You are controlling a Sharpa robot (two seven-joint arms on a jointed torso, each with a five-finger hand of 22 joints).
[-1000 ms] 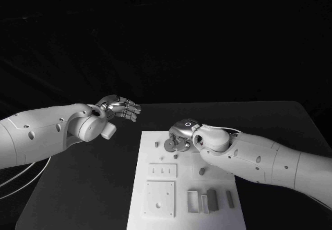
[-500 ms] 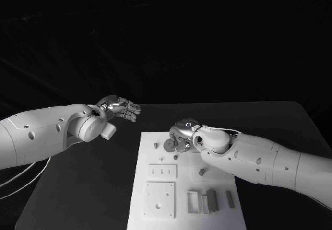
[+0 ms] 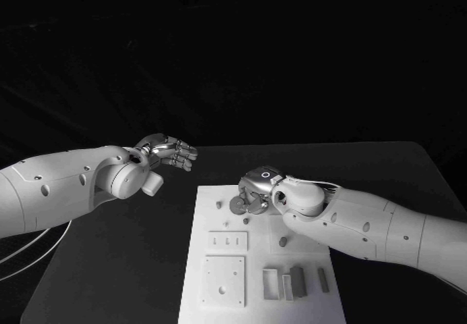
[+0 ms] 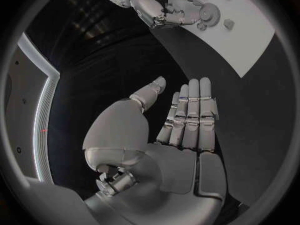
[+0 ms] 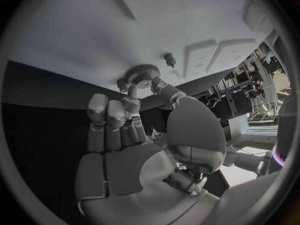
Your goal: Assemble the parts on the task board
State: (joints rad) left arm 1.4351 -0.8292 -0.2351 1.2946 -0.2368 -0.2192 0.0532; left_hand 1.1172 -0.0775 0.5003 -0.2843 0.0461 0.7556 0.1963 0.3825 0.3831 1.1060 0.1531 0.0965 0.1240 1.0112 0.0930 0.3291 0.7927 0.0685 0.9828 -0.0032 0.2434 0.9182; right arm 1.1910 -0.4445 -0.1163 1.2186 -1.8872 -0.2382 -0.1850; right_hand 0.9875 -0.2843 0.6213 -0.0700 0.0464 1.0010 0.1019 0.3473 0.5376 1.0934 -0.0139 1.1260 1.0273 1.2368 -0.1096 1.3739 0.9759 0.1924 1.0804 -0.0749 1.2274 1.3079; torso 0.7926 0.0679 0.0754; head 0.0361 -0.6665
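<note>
The black table (image 3: pixel 127 270) carries the white task board (image 3: pixel 261 300), whose near end lies well on the robot's side of both hands. On that near end a square plate (image 3: pixel 225 281) sits raised, with a row of upright rectangular blocks (image 3: pixel 292 282) just beside it toward the right arm. Farther in comes a smaller slotted plate (image 3: pixel 229 240), and beside it a small peg (image 3: pixel 283 240) stands close under the right forearm.

The right hand (image 3: pixel 255 194) hangs over the board's far end, its fingertips (image 5: pixel 132 91) closed on a grey toothed gear (image 5: pixel 142 75) that rests flat on the white surface. A second small stud (image 5: pixel 169 60) stands just left of the gear, apart from it.

The left hand (image 3: pixel 167 152) hovers off the board's far left corner, over bare table, holding nothing; its fingers (image 4: pixel 190 115) lie straight and side by side with the thumb apart. Open black tabletop runs between this hand and the board's left edge, and past the right hand to the table's far edge. Behind the table all is dark.
</note>
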